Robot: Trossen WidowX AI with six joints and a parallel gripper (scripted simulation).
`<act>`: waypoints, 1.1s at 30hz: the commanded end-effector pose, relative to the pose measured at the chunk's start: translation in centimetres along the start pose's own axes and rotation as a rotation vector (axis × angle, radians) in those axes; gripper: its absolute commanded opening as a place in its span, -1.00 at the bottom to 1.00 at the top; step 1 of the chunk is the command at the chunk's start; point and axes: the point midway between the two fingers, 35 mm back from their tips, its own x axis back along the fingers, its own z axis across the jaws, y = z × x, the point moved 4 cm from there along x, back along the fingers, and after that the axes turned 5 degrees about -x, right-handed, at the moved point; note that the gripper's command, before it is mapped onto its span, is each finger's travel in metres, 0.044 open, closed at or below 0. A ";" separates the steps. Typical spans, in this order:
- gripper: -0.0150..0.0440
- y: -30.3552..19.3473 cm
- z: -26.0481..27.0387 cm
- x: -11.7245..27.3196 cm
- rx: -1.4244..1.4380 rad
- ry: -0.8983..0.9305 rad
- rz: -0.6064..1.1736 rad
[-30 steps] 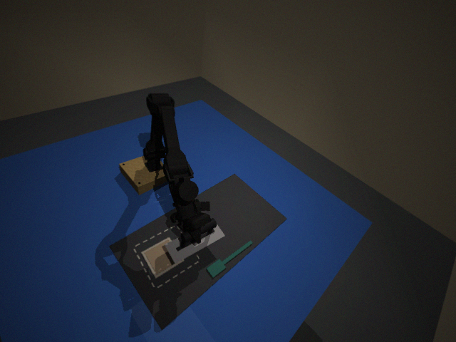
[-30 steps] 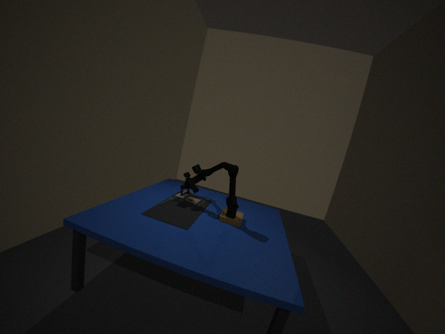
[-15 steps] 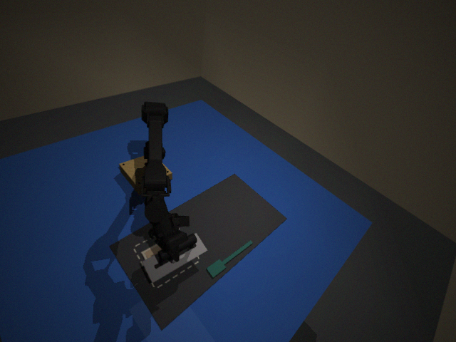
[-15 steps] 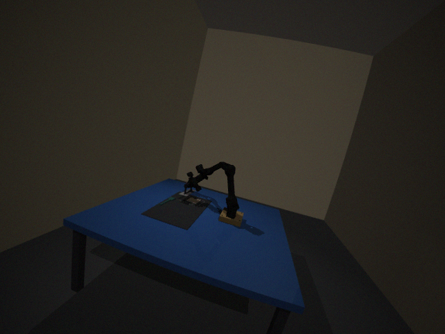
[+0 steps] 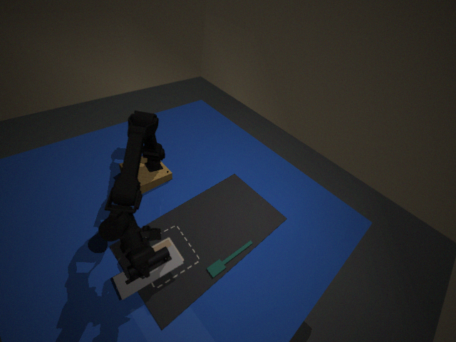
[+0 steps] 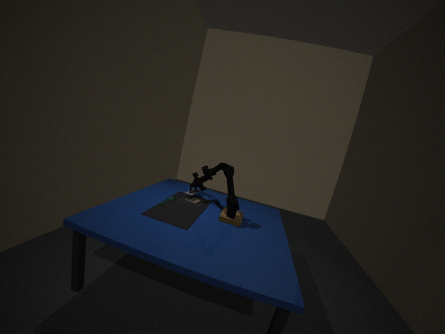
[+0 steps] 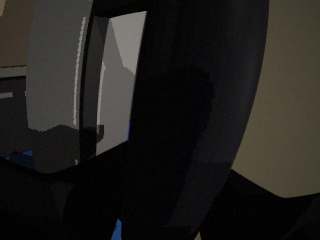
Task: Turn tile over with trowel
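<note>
Guessing that pale slab is the trowel — claw part-closed on it, tile below toward the exterior view's far table edge — dropping too early could knock the tile askew.

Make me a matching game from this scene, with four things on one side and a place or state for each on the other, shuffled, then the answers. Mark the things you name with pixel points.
1. Green paddle-shaped tool (image 5: 216, 268) (image 6: 172, 198)
2. Tan base block (image 5: 164, 173) (image 6: 224, 218)
3. Beige-faced tile (image 5: 164, 244) (image 6: 192, 200) (image 7: 15, 45)
4. Long pale plate (image 5: 137, 288) (image 6: 189, 193) (image 7: 117, 100)

A. On the blue table (image 5: 287, 184) (image 6: 233, 262), off the mat (image 5: 235, 206) (image 6: 179, 217) (image 7: 12, 120)
B. Partly hidden in the top view
C. Held by the gripper (image 5: 145, 266) (image 6: 195, 188)
D. Lying on the mat, outside the dashed outline (image 5: 188, 244)

Pairs: 1-D, 2-A, 3-B, 4-C
</note>
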 end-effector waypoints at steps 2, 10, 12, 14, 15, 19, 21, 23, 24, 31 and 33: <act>-0.49 -3.4 0.5 0.5 0.002 -0.023 -0.005; -0.49 -8.5 2.3 1.3 0.000 -0.051 -0.006; -0.49 -9.6 2.7 1.6 -0.002 -0.057 -0.005; -0.49 -10.6 3.2 1.9 -0.002 -0.065 -0.005; -0.49 -11.1 3.4 2.0 -0.001 -0.069 -0.004; -0.49 -11.8 3.8 2.2 -0.001 -0.075 -0.004; -0.49 -11.8 3.8 2.1 -0.001 -0.075 -0.004; -0.49 -11.8 4.0 1.9 -0.001 -0.075 -0.004; -0.49 -11.9 4.1 1.8 -0.001 -0.075 -0.004; -0.49 -11.9 4.9 1.0 -0.001 -0.075 -0.004; -0.49 -12.0 5.2 0.7 -0.001 -0.075 -0.004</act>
